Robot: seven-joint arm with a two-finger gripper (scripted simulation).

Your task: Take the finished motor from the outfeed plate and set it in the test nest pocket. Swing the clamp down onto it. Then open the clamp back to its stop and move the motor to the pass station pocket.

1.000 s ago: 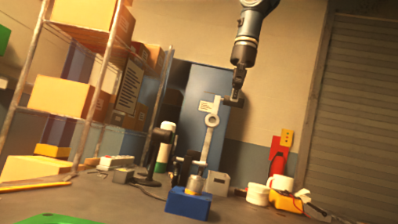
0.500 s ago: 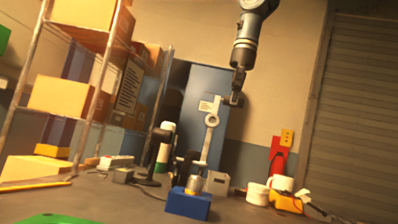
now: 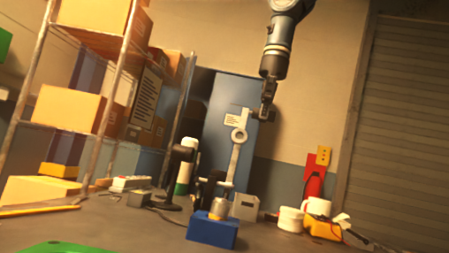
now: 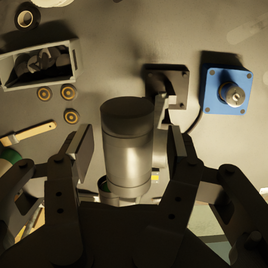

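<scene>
The silver motor [image 3: 218,208] sits upright in the pocket of the blue test nest [image 3: 212,229], shaft up, as the wrist camera also shows [image 4: 232,94]. The grey clamp arm [image 3: 236,148] stands raised nearly upright behind the nest, pivoted on its dark base [image 4: 166,85]. My gripper [image 3: 265,113] is high above the table at the top of the arm, open, with the clamp's cylindrical handle [image 4: 127,147] between its fingers. The pass station pocket is not identifiable here.
Behind the work stand a blue cabinet [image 3: 232,132] and metal shelving with boxes [image 3: 88,101]. A grey bin of parts [image 4: 40,65], tape roll [image 4: 25,18], brush [image 4: 27,132], white containers [image 3: 291,219] and a yellow meter [image 3: 322,226] lie around the table.
</scene>
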